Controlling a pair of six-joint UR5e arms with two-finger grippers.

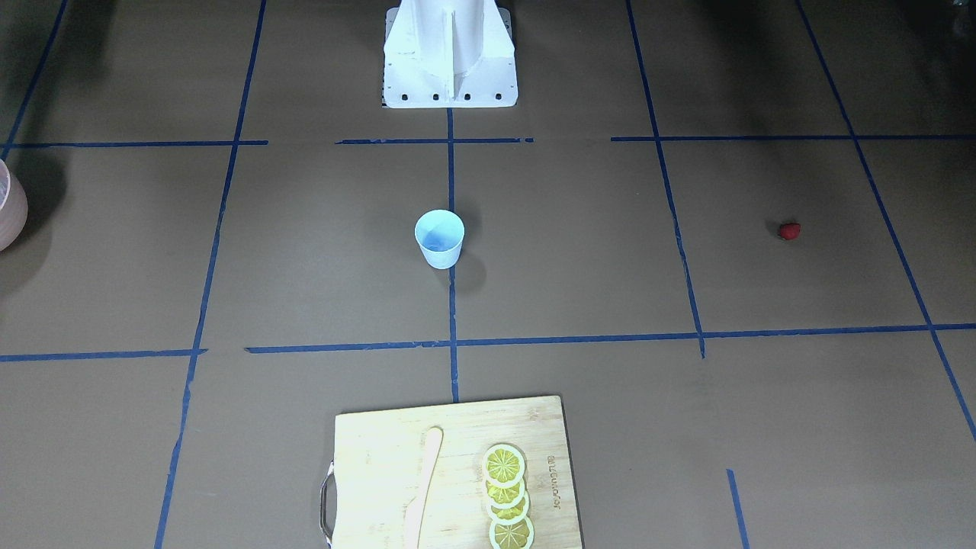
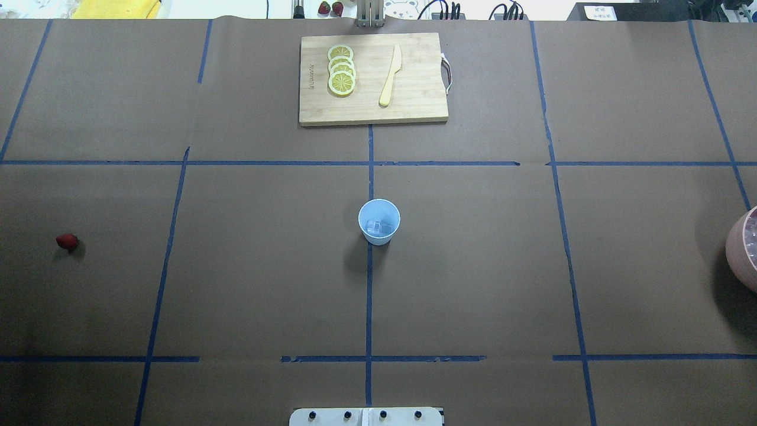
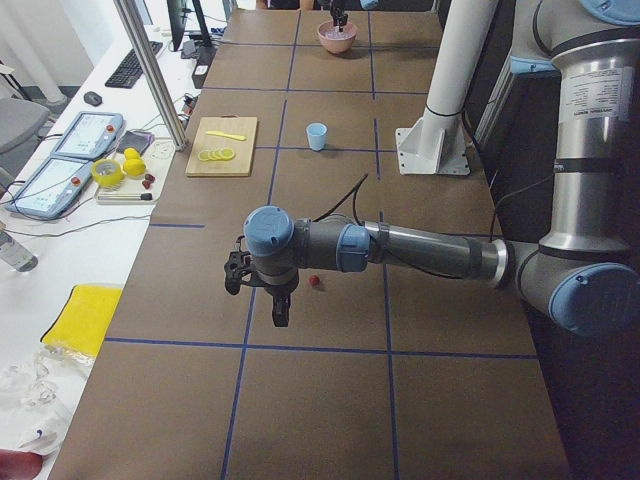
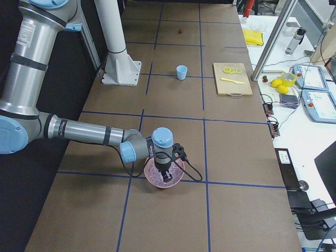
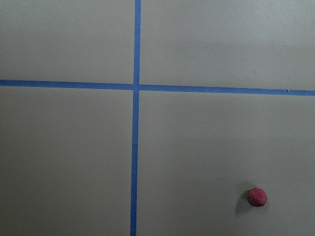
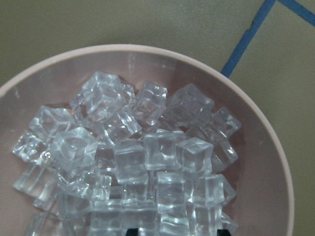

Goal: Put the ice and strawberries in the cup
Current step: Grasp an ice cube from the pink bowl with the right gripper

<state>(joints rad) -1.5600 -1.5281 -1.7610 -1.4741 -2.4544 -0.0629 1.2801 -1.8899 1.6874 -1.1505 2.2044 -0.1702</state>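
Left gripper [image 3: 280,306] points down from a low, outstretched arm beside the tiny red strawberry [image 3: 315,282]; cannot tell if apart. Right gripper [image 4: 166,176], fingers apart, hangs over the pink bowl [image 4: 157,184] of clear ice cubes [image 6: 162,152].

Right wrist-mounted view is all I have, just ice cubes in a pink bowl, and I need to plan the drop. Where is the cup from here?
Observer: The cup stands upright on the central blue tape line, well apart from the pink bowl, which sits at the robot's right end.
Operator: Anything inside it?
Observer: Yes, the overhead view shows a few clear ice pieces at its bottom.
Operator: And the strawberry?
Observer: The strawberry lies on the table far to the robot's left, outside the cup. The left pincer hangs near it.
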